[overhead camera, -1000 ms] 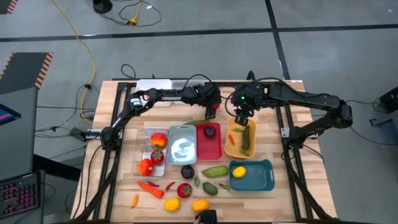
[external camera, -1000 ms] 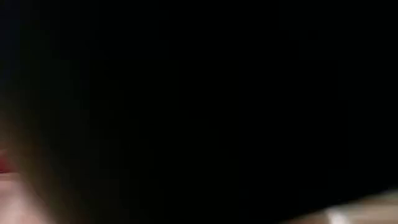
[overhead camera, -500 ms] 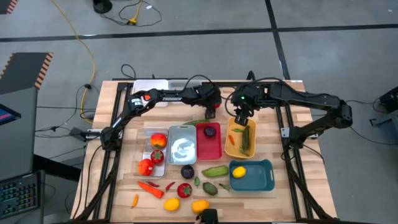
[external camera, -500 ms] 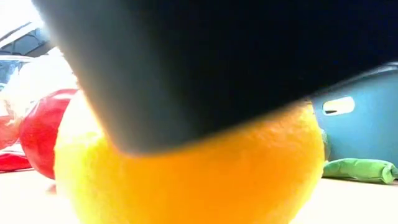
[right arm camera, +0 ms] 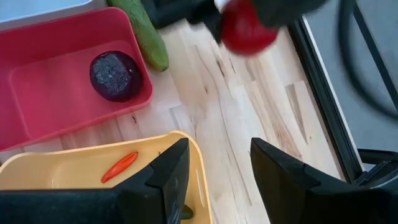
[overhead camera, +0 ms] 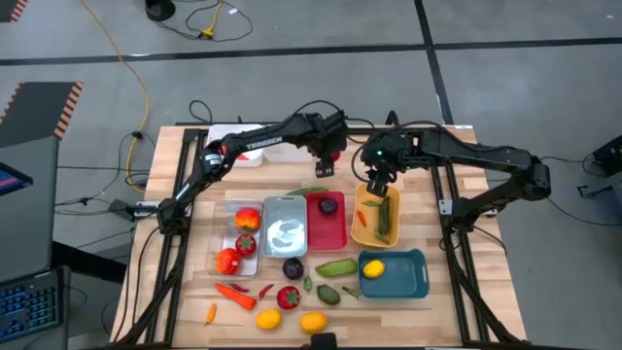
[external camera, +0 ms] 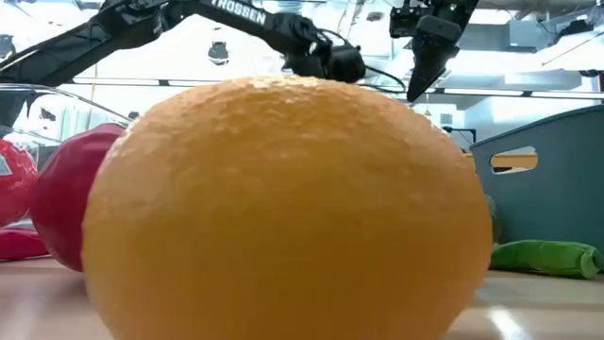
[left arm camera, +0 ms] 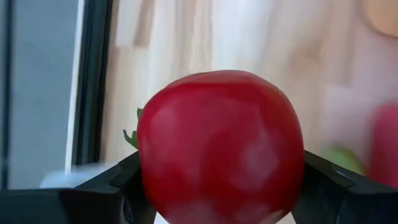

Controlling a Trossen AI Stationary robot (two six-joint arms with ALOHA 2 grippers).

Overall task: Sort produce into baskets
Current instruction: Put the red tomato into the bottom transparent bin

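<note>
Left gripper: I see it raised over the far middle of the table, clenched on a red tomato; in the left wrist view both dark fingers press the fruit's sides, and a bit of green calyx pokes out at one edge.

Right gripper: it hangs over the far end of the yellow-orange bin, fingers spread apart with nothing between them (the right wrist view shows bare wood in the gap).

Yellow-orange bin contents: a small orange chili in the right wrist view; from above I make out a green cucumber lying lengthwise.

Red bin: just left of the yellow-orange one, with a dark purple plum at its far end.

Loose cucumber: on the wood at the red bin's far edge.

Silver-grey bin: just left of the red bin; I cannot tell what is in it.

Clear bins: farther left, with red and orange-red fruit inside.

Teal bin: near right, with a yellow lemon.

Near table edge: a green pod, a purple plum, a red tomato, an orange carrot, two yellow-orange citrus fruits and a small orange pepper lie loose.

Low view: an orange fills most of it, right in front of the lens.
</note>
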